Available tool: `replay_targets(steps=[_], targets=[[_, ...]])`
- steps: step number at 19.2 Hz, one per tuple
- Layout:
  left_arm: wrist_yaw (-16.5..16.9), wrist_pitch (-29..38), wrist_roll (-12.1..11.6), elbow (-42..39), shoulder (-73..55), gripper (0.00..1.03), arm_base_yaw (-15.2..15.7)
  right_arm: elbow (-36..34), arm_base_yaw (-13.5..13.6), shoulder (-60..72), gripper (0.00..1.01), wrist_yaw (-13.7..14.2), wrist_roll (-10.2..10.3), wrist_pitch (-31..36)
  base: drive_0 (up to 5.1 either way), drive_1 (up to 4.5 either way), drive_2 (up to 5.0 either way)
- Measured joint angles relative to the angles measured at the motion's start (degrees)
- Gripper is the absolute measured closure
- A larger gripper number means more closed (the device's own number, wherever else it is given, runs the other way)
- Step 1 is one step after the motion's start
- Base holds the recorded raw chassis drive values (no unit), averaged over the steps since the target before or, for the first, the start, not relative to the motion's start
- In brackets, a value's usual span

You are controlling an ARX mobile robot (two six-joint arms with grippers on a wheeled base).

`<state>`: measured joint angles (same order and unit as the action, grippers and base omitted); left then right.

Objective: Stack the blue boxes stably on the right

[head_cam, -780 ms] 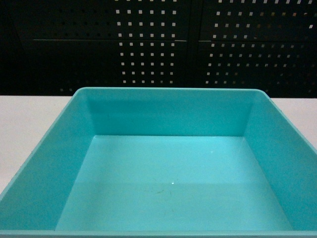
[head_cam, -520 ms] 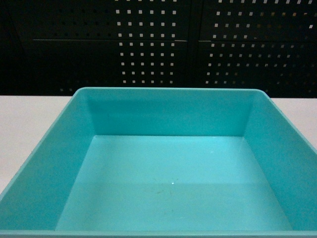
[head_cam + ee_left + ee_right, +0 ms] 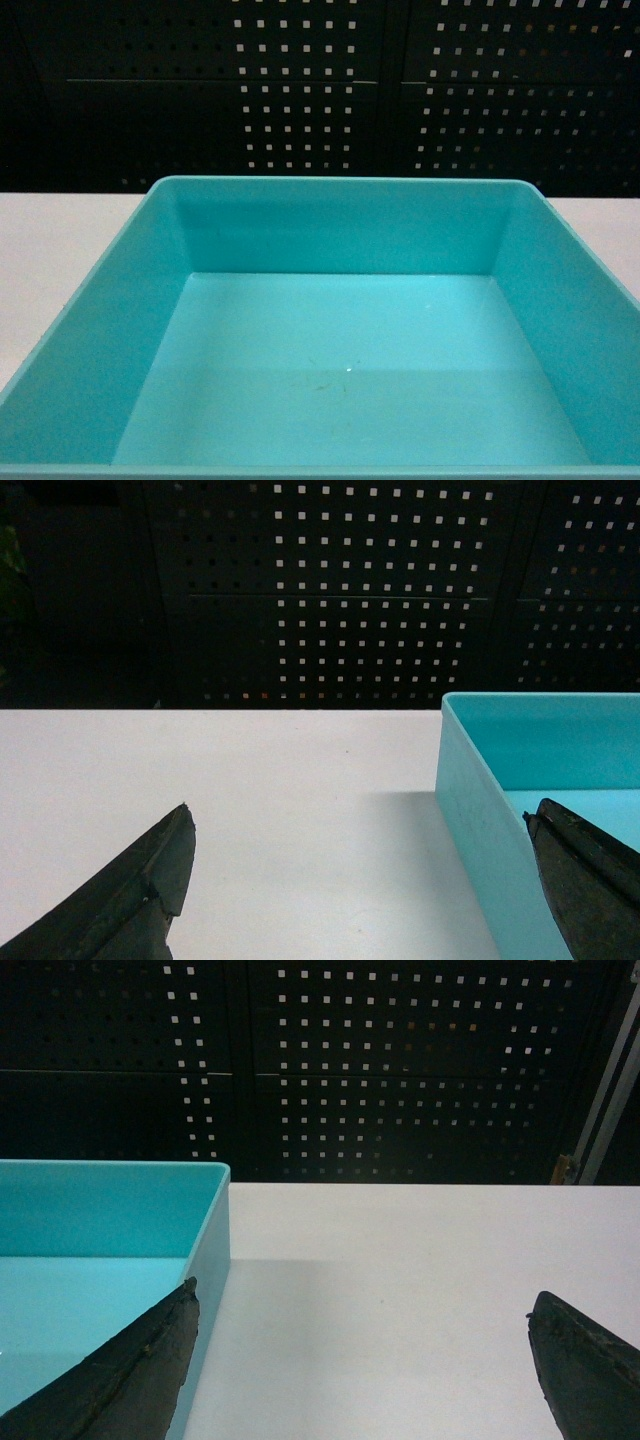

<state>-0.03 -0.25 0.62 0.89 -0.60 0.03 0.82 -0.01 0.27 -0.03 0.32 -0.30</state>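
Squarely upright, blue box (image 3: 340, 215), open-side-up.

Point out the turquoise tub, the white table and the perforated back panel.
turquoise tub (image 3: 335, 225): head view, inner far wall.
white table (image 3: 280, 780): left wrist view, bare top left of the tub.
perforated back panel (image 3: 400, 1070): right wrist view, dark holed face.

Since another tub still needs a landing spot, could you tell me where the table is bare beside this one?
Bare white table lies right of the blue box, from its right wall to the pegboard. Left of its left wall the table is bare too. The open right gripper and left gripper each straddle a wall, crowding it.
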Motion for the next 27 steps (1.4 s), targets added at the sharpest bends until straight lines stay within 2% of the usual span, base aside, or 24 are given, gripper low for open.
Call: replay_targets(steps=[9, 10, 11, 12, 13, 14, 15, 16, 17, 18, 19, 20, 21, 22, 24, 27], targets=[[0.02, -0.02, 0.02, 0.00, -0.04, 0.05, -0.04, 0.00, 0.00, -0.02, 0.03, 0.00, 0.00, 0.00, 0.0, 0.00, 0.0], [1.46, -2.64, 0.70, 0.98, -1.53, 0.05, -0.81, 0.13, 0.57, 0.35, 0.03, 0.20, 0.15, -0.48, 0.0, 0.00, 0.0], [5.64, -7.48, 3.32, 4.92, -7.93, 0.05, -2.32, 2.84, 3.04, 4.68, 0.03, -0.42, 2.25, -5.18, 0.0, 0.00, 0.0], [9.38, -7.76, 5.14, 9.60, -13.66, 0.05, -2.47, 8.33, 5.97, 12.39, 0.03, -3.39, 5.92, -10.60, 0.0, 0.00, 0.0], [12.85, -4.35, 6.82, 14.93, -18.64, 0.05, -0.55, 15.45, 9.86, 20.15, 0.03, -5.01, 10.10, -13.77, 0.0, 0.00, 0.0], [15.19, 0.44, 7.80, 20.52, -22.67, 0.05, 2.54, 23.19, 13.66, 27.21, 0.03, -5.46, 12.92, -14.14, 0.0, 0.00, 0.0], [18.36, 5.38, 8.94, 26.80, -27.85, 0.05, 6.01, 32.70, 17.11, 35.32, 0.03, -4.39, 14.38, -14.14, 0.0, 0.00, 0.0], [21.40, 5.86, 9.75, 31.93, -32.59, 0.05, 8.02, 41.16, 18.84, 43.17, 0.03, -4.09, 15.65, -16.68, 0.0, 0.00, 0.0], [26.97, 2.32, 9.97, 36.09, -40.00, 0.05, 9.55, 47.80, 19.19, 52.83, 0.03, -2.82, 16.70, -19.32, 0.0, 0.00, 0.0], [32.63, -3.96, 9.86, 39.21, -47.60, 0.05, 10.62, 51.58, 19.04, 61.77, 0.03, 0.17, 17.20, -19.63, 0.0, 0.00, 0.0], [39.34, -12.24, 8.59, 42.80, -55.49, 0.05, 11.72, 54.58, 18.16, 70.38, 0.03, 4.26, 17.90, -20.15, 0.0, 0.00, 0.0], [44.76, -20.17, 6.32, 45.88, -63.10, 0.05, 13.00, 55.12, 17.57, 77.16, 0.03, 8.33, 18.10, -18.18, 0.0, 0.00, 0.0], [46.56, -20.96, 3.74, 45.90, -67.19, 0.05, 14.73, 54.36, 17.64, 80.56, 0.03, 11.43, 18.01, -15.74, 0.0, 0.00, 0.0], [45.03, -15.74, 2.49, 43.23, -67.71, 0.05, 16.63, 53.44, 17.64, 81.22, 0.03, 12.94, 17.86, -14.67, 0.0, 0.00, 0.0], [44.65, -9.09, 1.25, 39.67, -63.65, 0.05, 18.32, 53.55, 17.64, 79.91, 0.03, 13.75, 17.75, -13.86, 0.0, 0.00, 0.0], [45.68, -8.28, 0.15, 40.76, -62.29, 0.05, 17.51, 53.77, 17.99, 79.17, 0.03, 13.70, 17.64, -14.01, 0.0, 0.00, 0.0]])
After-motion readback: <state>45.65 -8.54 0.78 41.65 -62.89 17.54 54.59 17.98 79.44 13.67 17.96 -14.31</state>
